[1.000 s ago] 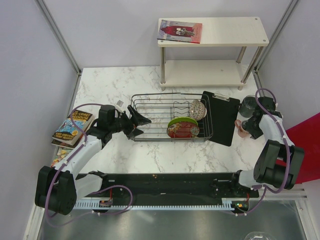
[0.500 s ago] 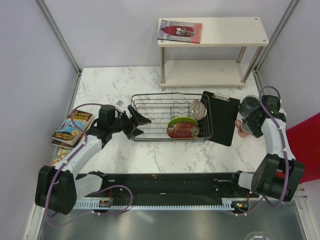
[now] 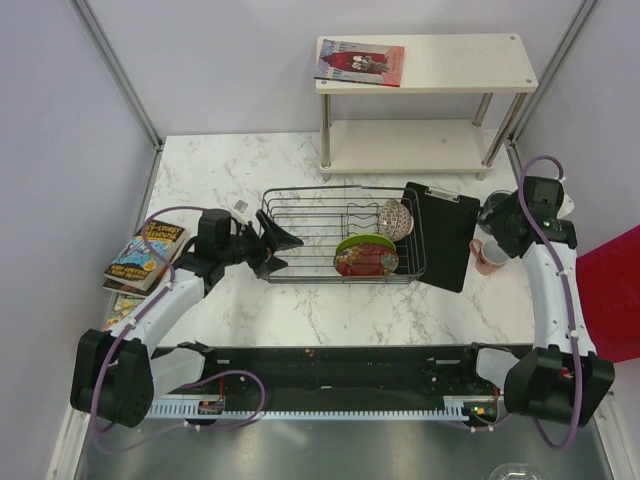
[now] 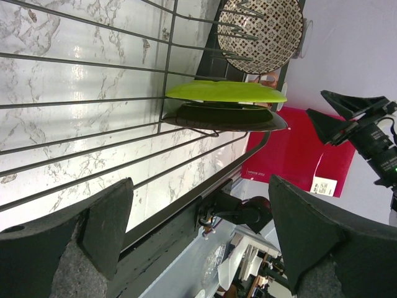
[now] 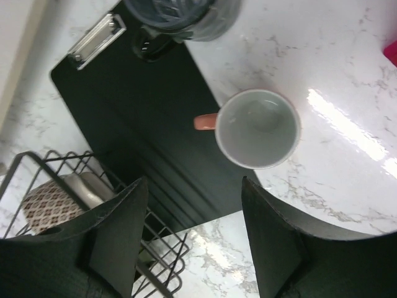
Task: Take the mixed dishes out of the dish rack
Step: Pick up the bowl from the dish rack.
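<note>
I see the dish rack [image 3: 300, 230] lying crosswise in the middle of the table [image 3: 230, 170]; bare marble runs along its near side towards the arm bases and again on its far side up to the legs of the shelf [image 3: 450, 65] — that is my open room. On the left the table ends at a wall, with a stack of books [image 3: 145, 258] at that edge; on the right a black clipboard [image 3: 445, 240] lies just beside the rack's end, and past it only a narrow strip of marble remains before the table's edge and a red panel [image 3: 620, 280].

Three dishes stand in the rack's right half: the lime-green plate [image 3: 362, 242] and the red patterned dish [image 3: 366, 263] on edge, close together, at the near-right corner; the patterned bowl [image 3: 395, 219] tilted on the dividers behind them. The left fingers [image 4: 74, 242] are spread wide with nothing in them, at the rack's left end; these dishes are well apart from them, down the rack's length.

The small pink cup [image 5: 257, 127] stands upright on the marble just beside the clipboard, handle towards it; the right fingers [image 5: 273, 248] hang above it, apart and empty — the cup shows just ahead of their tips. The dark cup [image 5: 180, 15] stands beyond, by the clipboard's clip end.
</note>
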### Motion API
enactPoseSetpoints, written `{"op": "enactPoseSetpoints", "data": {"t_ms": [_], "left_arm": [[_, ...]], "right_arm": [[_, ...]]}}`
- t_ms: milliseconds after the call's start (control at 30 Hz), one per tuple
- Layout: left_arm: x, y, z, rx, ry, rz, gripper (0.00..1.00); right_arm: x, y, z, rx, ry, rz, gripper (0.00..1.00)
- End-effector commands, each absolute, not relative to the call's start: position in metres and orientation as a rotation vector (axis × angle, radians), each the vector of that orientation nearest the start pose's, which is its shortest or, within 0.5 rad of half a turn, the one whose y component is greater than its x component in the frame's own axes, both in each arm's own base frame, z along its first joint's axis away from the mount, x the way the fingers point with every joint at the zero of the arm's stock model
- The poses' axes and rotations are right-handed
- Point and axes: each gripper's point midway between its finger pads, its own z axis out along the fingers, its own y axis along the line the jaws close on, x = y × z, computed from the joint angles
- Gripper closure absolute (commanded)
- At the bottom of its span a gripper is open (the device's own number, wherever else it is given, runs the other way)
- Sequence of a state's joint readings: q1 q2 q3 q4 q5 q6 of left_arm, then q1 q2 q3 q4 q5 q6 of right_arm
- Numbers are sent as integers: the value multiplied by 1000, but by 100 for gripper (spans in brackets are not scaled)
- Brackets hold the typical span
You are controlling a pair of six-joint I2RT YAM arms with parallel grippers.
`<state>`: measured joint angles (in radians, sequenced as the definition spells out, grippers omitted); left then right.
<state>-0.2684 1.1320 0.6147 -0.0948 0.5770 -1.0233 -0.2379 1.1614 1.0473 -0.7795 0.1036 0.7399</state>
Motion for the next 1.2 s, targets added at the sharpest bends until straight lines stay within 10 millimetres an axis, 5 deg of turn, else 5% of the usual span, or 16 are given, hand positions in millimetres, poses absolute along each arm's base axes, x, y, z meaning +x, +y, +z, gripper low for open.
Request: {"op": "enactPoseSetpoints", "data": {"t_ms": [0, 167, 267, 333, 400, 533, 733, 933, 967, 1167], "left_arm": [[237, -188, 98, -618, 2529, -1158, 4], [241, -189, 103, -597, 2521, -1153, 4], [247, -190, 113, -529, 2509, -1150, 4], [250, -192, 121, -410, 2489, -1145, 4], [256, -194, 139, -311, 2449, -1124, 4], [263, -199, 166, -86, 2383, -966, 1], [264, -240, 190, 150, 2311, -784, 1], [275, -263, 199, 199, 2297, -764, 1], [276, -264, 201, 194, 2292, -762, 1], [277, -261, 193, 148, 2300, -750, 1]], "right_arm": [[304, -41, 234, 1082, 2007, 201, 30], [316, -29, 284, 908, 1887, 221, 28], [321, -17, 295, 772, 1871, 232, 27], [323, 12, 287, 633, 1903, 339, 27], [325, 39, 299, 503, 1843, 451, 25], [320, 83, 277, 294, 1903, 475, 23], [311, 124, 248, 96, 1965, 429, 22], [318, 124, 231, 77, 2005, 267, 23], [322, 117, 214, 88, 2062, 183, 23], [338, 114, 197, 103, 2101, 41, 27]]}}
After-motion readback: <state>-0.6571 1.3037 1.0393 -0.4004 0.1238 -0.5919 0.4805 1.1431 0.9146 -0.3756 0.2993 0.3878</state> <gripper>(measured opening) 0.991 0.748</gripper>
